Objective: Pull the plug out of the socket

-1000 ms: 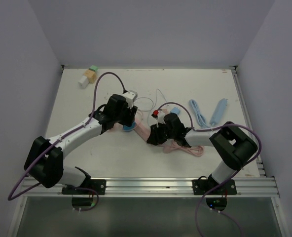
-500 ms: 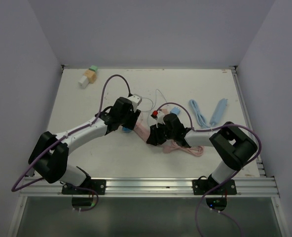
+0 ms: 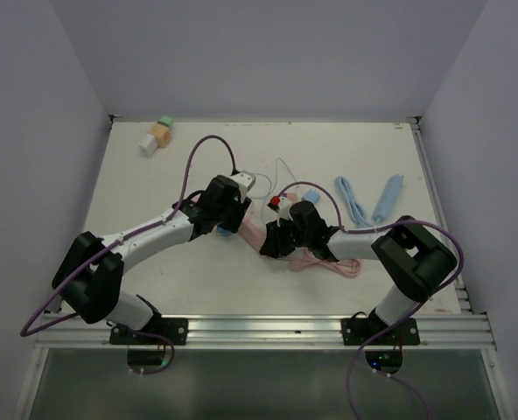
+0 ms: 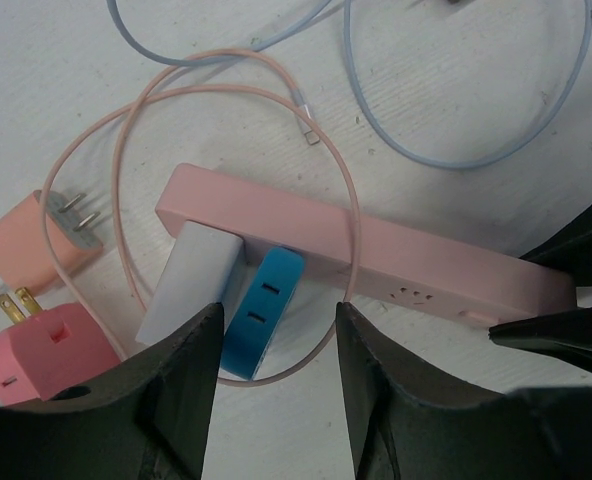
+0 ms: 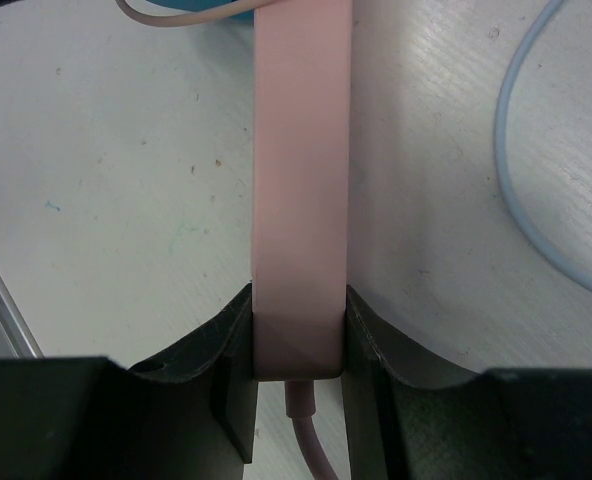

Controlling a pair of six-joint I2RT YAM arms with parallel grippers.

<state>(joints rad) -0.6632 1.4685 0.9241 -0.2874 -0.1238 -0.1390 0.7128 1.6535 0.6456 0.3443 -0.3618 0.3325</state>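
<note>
The socket is a long pink power strip [image 4: 416, 255] lying on the white table. A white plug [image 4: 191, 285] and a blue plug [image 4: 268, 305] sit side by side in its left end. My left gripper [image 4: 276, 312] is open and straddles the free end of the blue plug. The left finger is close against the plug and a gap shows on the right. In the top view the left gripper [image 3: 230, 223] hangs over the strip's left end. My right gripper [image 5: 298, 295] is shut on the cable end of the socket [image 5: 301, 180], seen in the top view at the right gripper [image 3: 273, 242].
A thin pink cable [image 4: 126, 130] loops over the strip. A pink adapter [image 4: 31, 240] and a red-pink plug [image 4: 46, 345] lie at its left. A pale blue cable [image 4: 476, 150] curls behind. Blue cables [image 3: 353, 199] lie right, coloured blocks [image 3: 157, 136] far left.
My left arm has shifted right and down onto the strip's plug end, and its jaws have narrowed around the blue plug. The right gripper has kept its hold and not moved.
</note>
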